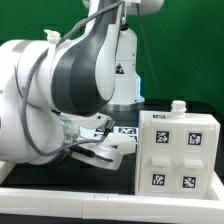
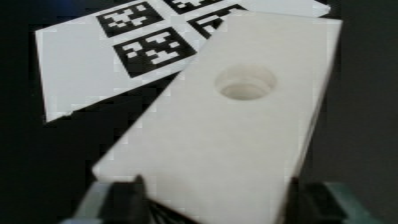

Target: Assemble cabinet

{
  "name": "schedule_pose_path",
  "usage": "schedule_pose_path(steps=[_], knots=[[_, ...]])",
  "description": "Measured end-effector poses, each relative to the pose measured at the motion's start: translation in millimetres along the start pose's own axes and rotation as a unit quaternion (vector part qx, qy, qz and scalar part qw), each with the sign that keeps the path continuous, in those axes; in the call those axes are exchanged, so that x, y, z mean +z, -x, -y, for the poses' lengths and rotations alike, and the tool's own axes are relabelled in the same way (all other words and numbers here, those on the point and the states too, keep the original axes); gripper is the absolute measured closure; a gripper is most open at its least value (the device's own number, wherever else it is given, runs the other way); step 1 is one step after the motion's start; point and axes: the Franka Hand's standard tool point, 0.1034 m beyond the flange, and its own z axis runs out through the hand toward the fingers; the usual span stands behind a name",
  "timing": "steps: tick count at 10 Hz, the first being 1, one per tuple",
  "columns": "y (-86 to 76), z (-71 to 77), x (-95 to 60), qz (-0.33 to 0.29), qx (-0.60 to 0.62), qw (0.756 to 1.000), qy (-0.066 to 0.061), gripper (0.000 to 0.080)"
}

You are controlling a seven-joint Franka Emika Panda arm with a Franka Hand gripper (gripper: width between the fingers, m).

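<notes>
The cabinet (image 1: 180, 150) stands at about four o'clock from the exterior view's centre, its tagged face outward, likely so the parts can be brought to it. At its nine o'clock the gripper (image 1: 104, 150) hangs low. Its jaws straddle a white panel (image 2: 231, 110) with a round hole, probably to lift it. I cannot tell whether they already pinch it.

Exterior view low, side-on, close, wrist view obliquely downward, nearer, both showing marker board (image 2: 151, 45)
</notes>
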Motion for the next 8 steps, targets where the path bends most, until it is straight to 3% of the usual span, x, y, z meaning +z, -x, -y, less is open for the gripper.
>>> schedule_pose_path(steps=[1,2,3,4,6,7,8], knots=[[0.0,0.0,0.0,0.000,0.000,1.000,0.000,0.0606],[0.0,-0.1,0.0,0.000,0.000,1.000,0.000,0.0606],[0.6,-1.4,-1.3,0.000,-0.002,1.000,0.000,0.0749],[7.9,-7.7,-14.8,-0.002,-0.022,1.000,0.006,0.0749],[32.8,-17.9,-45.2,-0.018,-0.040,0.999,0.000,0.0796],[35.9,-17.5,-57.5,-0.053,-0.043,0.998,0.013,0.0796],[40.9,-18.2,-51.1,-0.046,-0.043,0.998,0.011,0.0798]])
